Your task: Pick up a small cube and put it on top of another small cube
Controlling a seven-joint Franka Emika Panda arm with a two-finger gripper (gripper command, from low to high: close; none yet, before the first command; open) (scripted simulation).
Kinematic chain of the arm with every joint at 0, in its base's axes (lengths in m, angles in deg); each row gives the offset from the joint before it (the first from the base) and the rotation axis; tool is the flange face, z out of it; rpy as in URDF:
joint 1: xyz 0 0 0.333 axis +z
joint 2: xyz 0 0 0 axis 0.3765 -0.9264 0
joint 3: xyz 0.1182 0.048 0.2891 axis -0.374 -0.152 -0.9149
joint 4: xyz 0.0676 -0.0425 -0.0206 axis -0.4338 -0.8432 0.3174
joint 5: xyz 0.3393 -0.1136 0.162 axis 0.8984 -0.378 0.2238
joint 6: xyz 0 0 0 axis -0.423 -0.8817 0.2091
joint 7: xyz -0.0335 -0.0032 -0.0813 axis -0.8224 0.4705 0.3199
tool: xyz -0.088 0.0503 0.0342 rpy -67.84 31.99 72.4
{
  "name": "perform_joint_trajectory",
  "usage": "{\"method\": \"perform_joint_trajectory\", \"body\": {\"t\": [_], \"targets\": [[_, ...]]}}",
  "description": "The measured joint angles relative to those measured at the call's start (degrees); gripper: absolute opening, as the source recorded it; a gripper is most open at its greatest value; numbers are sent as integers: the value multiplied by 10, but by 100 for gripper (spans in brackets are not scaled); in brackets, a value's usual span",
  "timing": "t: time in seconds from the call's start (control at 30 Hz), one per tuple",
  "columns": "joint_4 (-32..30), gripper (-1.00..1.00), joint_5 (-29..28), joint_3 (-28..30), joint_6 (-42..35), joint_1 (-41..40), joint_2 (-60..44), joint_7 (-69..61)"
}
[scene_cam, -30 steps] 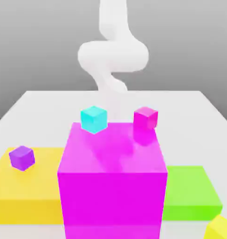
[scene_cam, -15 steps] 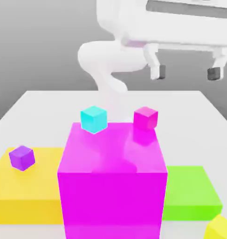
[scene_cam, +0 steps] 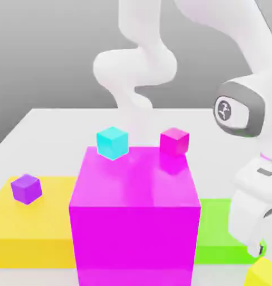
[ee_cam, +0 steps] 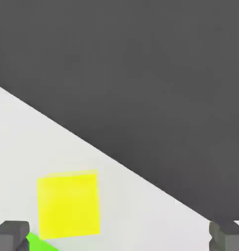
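Exterior view, left to right. Purple cube [scene_cam: 25, 188] sits on the flat yellow block [scene_cam: 34, 223], well apart from the jaws. Large magenta block [scene_cam: 134, 212] at centre; a cyan cube [scene_cam: 112, 142] and a small magenta cube [scene_cam: 174, 141] stand at its far top edge, apart from each other. Flat green block [scene_cam: 219, 232] just beside the magenta block. White arm [scene_cam: 247, 111] bends down over the green block at the exterior view's right.

Gripper [ee_cam: 119, 236]: jaws wide apart, nothing between them. Small yellow cube [ee_cam: 68, 205] rests on the pale surface [ee_cam: 23, 142], near one fingertip [ee_cam: 11, 234], not touched; its corner shows under the arm [scene_cam: 265, 273].
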Motion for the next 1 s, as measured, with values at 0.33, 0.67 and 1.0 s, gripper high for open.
{"method": "perform_joint_trajectory", "body": {"t": [0.33, 0.67, 1.0], "targets": [[20, -100, -28, 23, 66, 25, -100, 17], [-28, -100, 11, 1, -36, -3, 50, -12], [-114, -100, 60, 10, -154, -31, 259, -48]]}}
